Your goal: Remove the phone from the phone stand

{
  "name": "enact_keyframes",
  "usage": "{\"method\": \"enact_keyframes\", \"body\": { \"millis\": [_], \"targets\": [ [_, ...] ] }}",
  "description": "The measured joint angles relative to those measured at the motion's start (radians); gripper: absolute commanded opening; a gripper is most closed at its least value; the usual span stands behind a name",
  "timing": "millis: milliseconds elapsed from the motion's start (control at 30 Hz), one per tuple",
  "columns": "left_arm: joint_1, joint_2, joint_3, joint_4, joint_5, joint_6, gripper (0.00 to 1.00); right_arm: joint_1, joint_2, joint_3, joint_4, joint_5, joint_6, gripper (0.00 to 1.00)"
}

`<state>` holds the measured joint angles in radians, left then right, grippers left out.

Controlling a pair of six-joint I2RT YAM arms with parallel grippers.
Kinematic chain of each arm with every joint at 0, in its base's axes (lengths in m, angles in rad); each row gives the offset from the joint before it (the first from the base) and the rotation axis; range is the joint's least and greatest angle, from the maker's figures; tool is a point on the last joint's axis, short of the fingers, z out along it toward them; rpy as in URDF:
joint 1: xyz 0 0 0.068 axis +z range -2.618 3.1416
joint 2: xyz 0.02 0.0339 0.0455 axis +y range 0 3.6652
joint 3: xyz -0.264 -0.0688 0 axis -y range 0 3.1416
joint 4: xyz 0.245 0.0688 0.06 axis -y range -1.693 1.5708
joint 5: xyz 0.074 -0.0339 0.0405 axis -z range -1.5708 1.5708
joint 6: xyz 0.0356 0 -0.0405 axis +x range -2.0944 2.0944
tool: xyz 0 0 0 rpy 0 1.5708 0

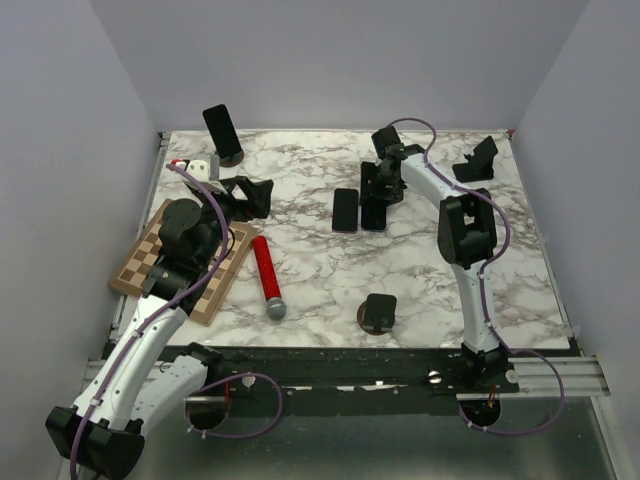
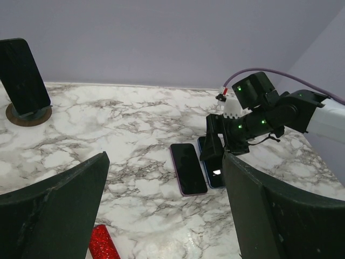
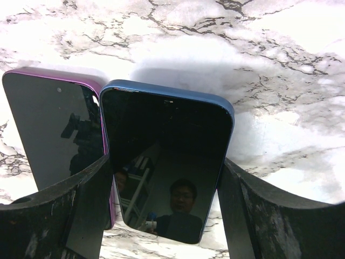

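Right claw (image 3: pixel 164 178) hangs with jaws spread wide astride the blue phone (image 3: pixel 167 140), which lies flat on the worktop (image 1: pixel 300 280) just beside a purple phone (image 3: pixel 51 124). The pads touch it. Left claw (image 1: pixel 252 196) gapes open and empty. Another phone (image 1: pixel 221 127) leans in its stand (image 1: pixel 232 158), far left.

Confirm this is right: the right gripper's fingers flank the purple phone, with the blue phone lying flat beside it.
Not right. The right wrist view shows the right gripper flanking the blue phone; the purple phone lies flat beside it.
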<state>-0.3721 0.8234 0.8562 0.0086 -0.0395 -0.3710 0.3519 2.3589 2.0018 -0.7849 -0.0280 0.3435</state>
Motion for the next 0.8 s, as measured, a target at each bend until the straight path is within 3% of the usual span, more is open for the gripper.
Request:
{"method": "enact_keyframes", "body": {
  "millis": [333,667,800],
  "targets": [
    [0.004,0.000,0.000,0.000,0.007,-0.002,0.93,0.000,-0.045,-0.079,0.046,-0.020,0.007,0.58],
    [0.006,0.002,0.000,0.000,0.008,-0.004,0.93,0.000,-0.045,-0.073,0.040,-0.029,0.006,0.91],
    [0.006,0.002,0.000,0.000,0.008,-0.004,0.93,0.000,-0.045,-0.070,0.040,-0.042,0.008,0.95]
  ]
}}
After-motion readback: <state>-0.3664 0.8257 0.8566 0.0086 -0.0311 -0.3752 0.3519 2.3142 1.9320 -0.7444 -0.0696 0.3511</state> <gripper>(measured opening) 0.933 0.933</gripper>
